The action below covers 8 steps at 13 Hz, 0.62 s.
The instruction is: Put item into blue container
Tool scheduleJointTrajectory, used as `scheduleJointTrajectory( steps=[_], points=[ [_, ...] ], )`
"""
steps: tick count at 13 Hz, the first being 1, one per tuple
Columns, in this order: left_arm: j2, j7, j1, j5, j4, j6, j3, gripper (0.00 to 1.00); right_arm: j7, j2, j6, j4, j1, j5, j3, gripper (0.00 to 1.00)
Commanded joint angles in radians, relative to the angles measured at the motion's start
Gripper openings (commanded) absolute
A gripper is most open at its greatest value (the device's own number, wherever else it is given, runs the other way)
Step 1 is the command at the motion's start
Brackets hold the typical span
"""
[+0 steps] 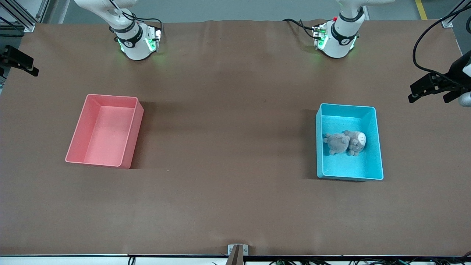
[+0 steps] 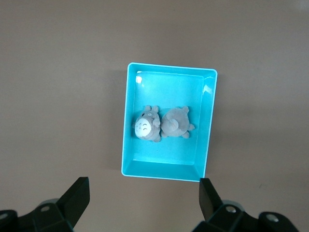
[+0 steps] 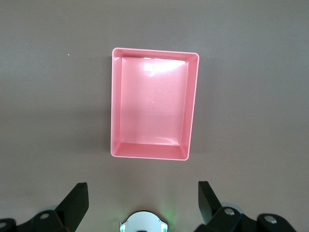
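Observation:
Two grey plush animals lie side by side inside the light blue container (image 1: 349, 107), toward the left arm's end of the table. One's pale face (image 2: 143, 127) points up, with the other animal (image 2: 176, 123) beside it. High over the table, my left gripper (image 2: 144, 200) is open and holds nothing, looking straight down on the blue container (image 2: 169, 67). Just as high, my right gripper (image 3: 142, 193) is open and empty over the stretch between its own base and the pink bin. Both grippers show in the front view.
An empty pink bin (image 1: 110, 96) (image 3: 154, 50) stands toward the right arm's end. The arm bases (image 1: 136, 42) (image 1: 336, 40) stand along the table's back edge. My black grippers (image 1: 18, 60) (image 1: 438, 86) jut in at both table ends.

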Motion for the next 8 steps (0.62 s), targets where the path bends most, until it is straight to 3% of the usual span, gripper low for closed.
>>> scheduleJointTrajectory(
  steps=[1,5,8],
  points=[
    [-0.008,0.003,0.000,0.000,0.019,-0.008,0.003,1.00,0.002,-0.035,0.011,-0.038,0.002,0.002,0.001,1.00],
    [-0.004,-0.011,-0.002,0.003,0.028,0.012,0.001,1.00,0.006,-0.036,0.000,-0.038,-0.007,0.006,0.004,1.00],
    [-0.002,-0.011,-0.007,0.012,0.028,0.012,0.000,1.00,0.006,-0.036,-0.020,-0.039,-0.040,0.061,0.004,1.00]
  ],
)
